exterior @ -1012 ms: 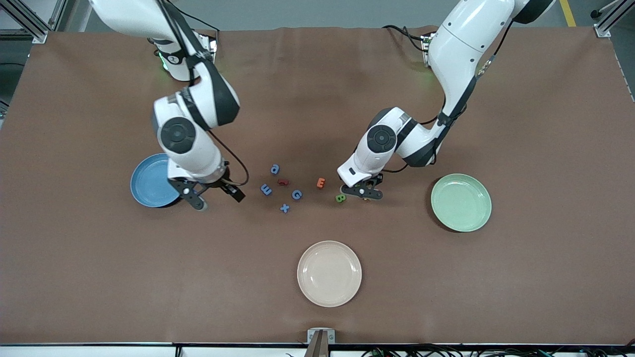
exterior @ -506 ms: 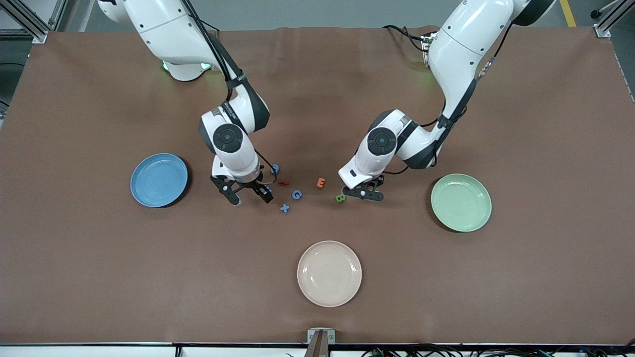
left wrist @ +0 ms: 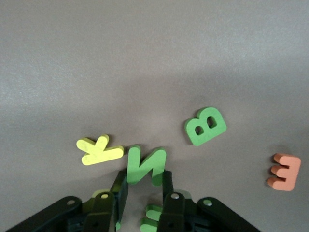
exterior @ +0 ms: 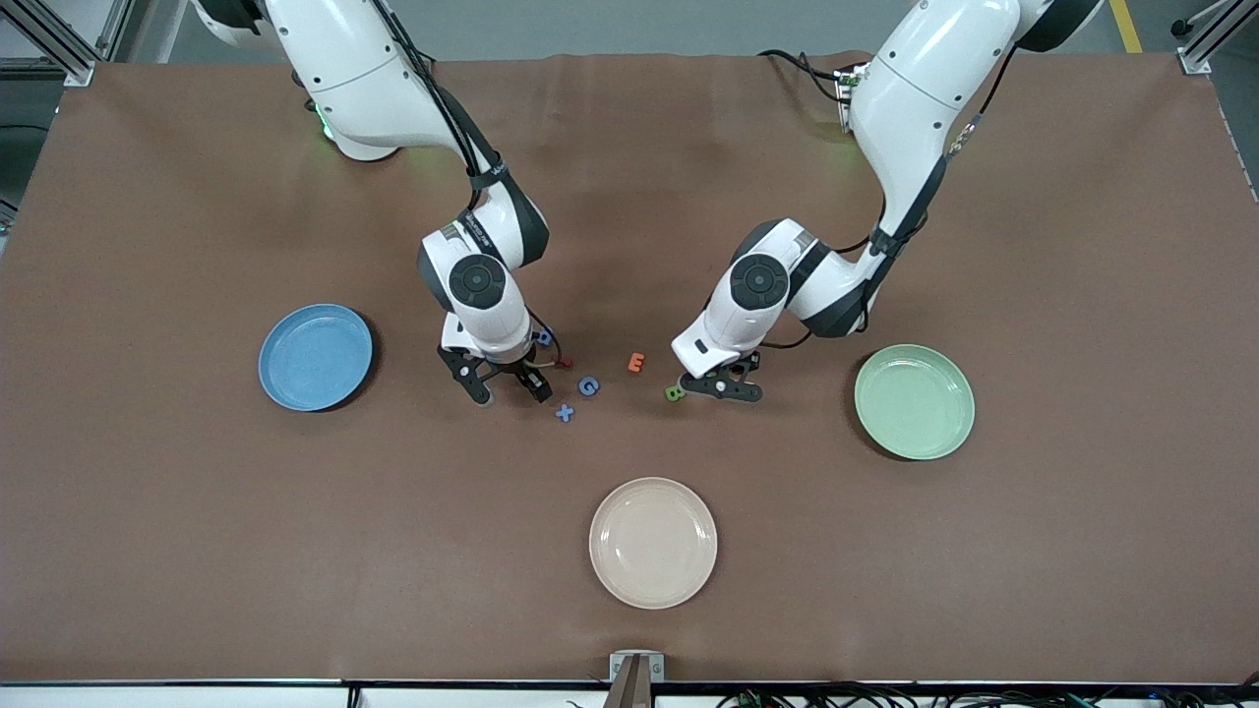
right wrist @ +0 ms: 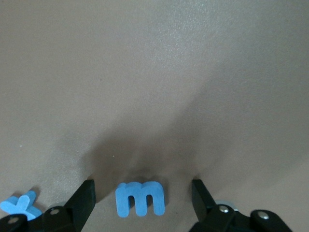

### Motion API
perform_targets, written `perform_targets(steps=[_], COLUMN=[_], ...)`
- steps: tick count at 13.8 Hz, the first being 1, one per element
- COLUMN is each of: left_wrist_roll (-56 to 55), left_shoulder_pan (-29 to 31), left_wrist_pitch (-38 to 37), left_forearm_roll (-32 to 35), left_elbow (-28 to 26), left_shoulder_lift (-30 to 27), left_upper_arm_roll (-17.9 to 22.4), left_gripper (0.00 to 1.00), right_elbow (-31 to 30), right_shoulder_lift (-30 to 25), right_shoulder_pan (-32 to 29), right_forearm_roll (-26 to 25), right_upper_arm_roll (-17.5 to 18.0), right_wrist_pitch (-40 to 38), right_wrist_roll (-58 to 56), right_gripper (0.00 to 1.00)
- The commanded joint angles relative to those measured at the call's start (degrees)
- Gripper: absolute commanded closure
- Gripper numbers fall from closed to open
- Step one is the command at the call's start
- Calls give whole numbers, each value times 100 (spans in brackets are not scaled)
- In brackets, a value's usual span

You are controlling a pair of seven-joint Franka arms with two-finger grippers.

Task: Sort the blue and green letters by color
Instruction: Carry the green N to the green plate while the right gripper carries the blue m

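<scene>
The left tool (left wrist: pixel 142 193) is clamped on green N (left wrist: pixel 146 165); the right tool (right wrist: pixel 144 198) is spread wide around blue m (right wrist: pixel 140 197); both coloured plates are seen empty, so sorting is barely begun

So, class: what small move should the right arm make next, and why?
Probably close the right end effector on the blue m: its open fingers flank the letter on the table, and the blue plate waits empty.

Brown table (exterior: pixel 197 551); blue plate (exterior: pixel 316 356), green plate (exterior: pixel 915 401), cream plate (exterior: pixel 653 542); blue letters (right wrist: pixel 140 197), green letters (left wrist: pixel 206 126), orange E (left wrist: pixel 285 171), yellow K (left wrist: pixel 99 150).
</scene>
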Motion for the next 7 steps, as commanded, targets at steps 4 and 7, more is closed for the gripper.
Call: perform_targets(steps=[4, 7], left_wrist_roll=[-377, -246], left_shoulder_pan=[227, 877], left_wrist_pitch=[-1038, -1671], left_forearm_roll=[134, 160], left_elbow=[204, 133], left_shoulder_lift=[-859, -1334], left_upper_arm_roll=[4, 4], left_gripper=[100, 100], right_elbow=[48, 57], right_shoulder_lift=[92, 83], right_shoulder_pan=[145, 145], right_forearm_roll=[-44, -52], right_upper_arm_roll=[-36, -36], right_wrist_pitch=[-71, -106], right_wrist_roll=[151, 89], right_gripper=[43, 68])
